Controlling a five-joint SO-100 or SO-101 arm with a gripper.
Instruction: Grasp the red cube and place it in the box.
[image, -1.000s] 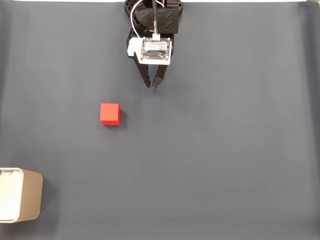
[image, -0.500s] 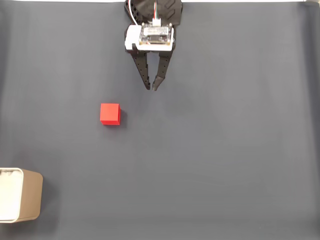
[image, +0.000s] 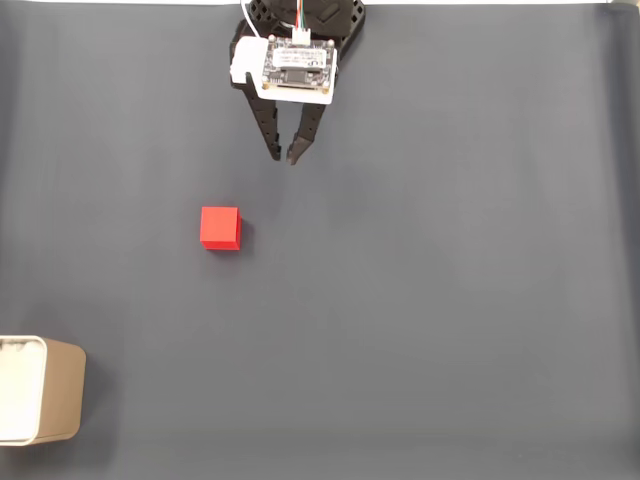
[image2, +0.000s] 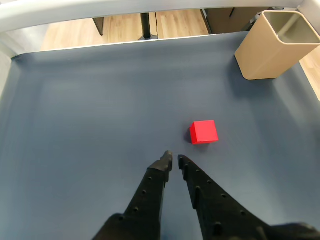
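In the fixed view the black two-finger gripper (image: 283, 157) hangs near the top of the picture, its fingers pointing down the frame, with a small white circuit board mounted above them. The two tips stand only a narrow gap apart, close to meeting, and nothing sits between them; the wrist view shows the same gripper (image2: 174, 160) with its black perforated fingers converging to a thin slit over bare cloth. It holds nothing and touches nothing that can be seen.

The small bright-red cube with plain matte faces (image: 220, 228) rests on the dark grey cloth-covered table (image: 450, 300), lower in the fixed view and to the left of the fingertips, clearly apart from them. In the wrist view the red cube (image2: 203, 132) lies just ahead of the tips and to their right, near but not touching.

The tan box with rounded corners and a pale rim (image: 40, 390) stands at the lower left edge of the fixed view, partly cut off, well apart from the cube. In the wrist view the box (image2: 272, 47) stands upright at the far right corner of the cloth, its open mouth facing up. Open cloth lies between gripper, cube and box. Beyond the far edge of the table (image2: 100, 100) the wrist view shows a wooden floor (image2: 120, 27).
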